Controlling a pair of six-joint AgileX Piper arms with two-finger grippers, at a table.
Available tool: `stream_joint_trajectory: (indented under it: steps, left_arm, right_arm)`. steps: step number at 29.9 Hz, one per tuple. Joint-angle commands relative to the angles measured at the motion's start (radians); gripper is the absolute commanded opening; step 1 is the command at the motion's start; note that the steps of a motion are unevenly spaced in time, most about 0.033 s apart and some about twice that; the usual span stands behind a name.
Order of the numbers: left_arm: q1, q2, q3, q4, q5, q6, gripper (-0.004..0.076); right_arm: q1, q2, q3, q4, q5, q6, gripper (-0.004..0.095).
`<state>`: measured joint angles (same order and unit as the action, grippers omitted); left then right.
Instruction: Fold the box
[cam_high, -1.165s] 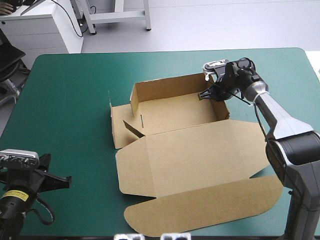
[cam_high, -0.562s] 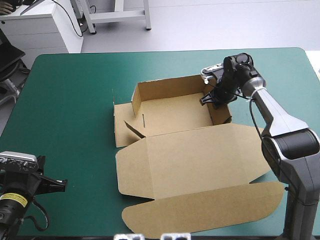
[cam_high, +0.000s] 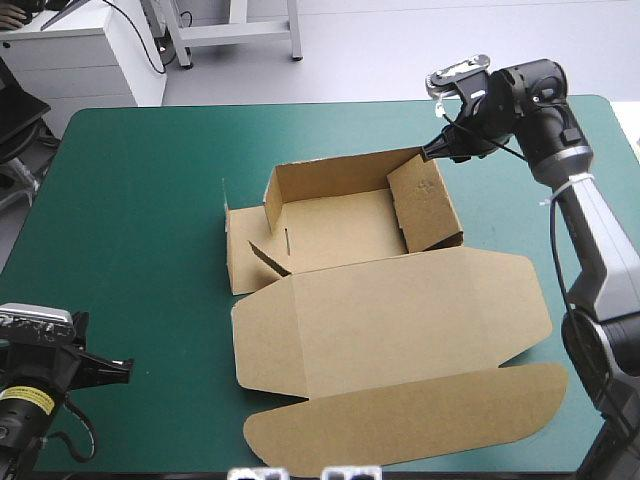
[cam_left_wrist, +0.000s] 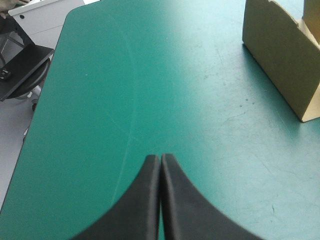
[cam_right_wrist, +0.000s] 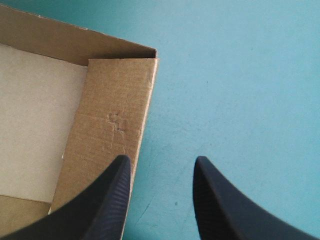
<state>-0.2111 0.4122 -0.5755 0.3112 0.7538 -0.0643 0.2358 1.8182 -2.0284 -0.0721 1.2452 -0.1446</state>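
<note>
**Asker:** Seen from above, where is the box?

**Me:** The box (cam_high: 360, 215) sits mid-table on the teal-green cover (cam_high: 140, 180), with its far wall up and its lid (cam_high: 400, 310) flat on my side. My right gripper (cam_high: 437, 152) hangs just over the far right corner, above the side flap (cam_high: 425, 205) that leans inward. I judge that flap needs tucking. My left gripper (cam_high: 122, 368) rests well apart from the box, out of the way.

**Asker:** And along the left wrist?

**Me:** The fingers are pressed together in one point, holding nothing. The box stands ahead and off to one side.

**Asker:** The right wrist?

**Me:** The fingers are apart and empty. The flap lies under and ahead of one finger, with bare cover between the two, so I am not gripping the board.
</note>
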Motion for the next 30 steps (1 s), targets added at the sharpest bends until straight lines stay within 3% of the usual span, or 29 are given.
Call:
stream_joint_trajectory:
  steps: [1,26,28,30]
  left_arm:
    - [-0.004,0.009,-0.027,0.005,-0.057,-0.013,-0.0009]
    - [-0.004,0.009,-0.027,-0.006,-0.06,-0.018,-0.0008]
    - [-0.004,0.009,-0.027,-0.006,-0.06,-0.018,-0.0009]
    - [-0.004,0.009,-0.027,-0.006,-0.06,-0.018,-0.0008]
  right_arm:
    - [-0.005,-0.062,-0.03,-0.014,0.006,-0.001,0.0377]
    - [-0.005,0.265,-0.03,0.096,0.006,0.031,0.0375]
    - [-0.005,0.265,-0.03,0.092,0.006,0.043,0.0337]
    - [-0.005,0.263,-0.03,0.08,0.006,0.069,0.0217]
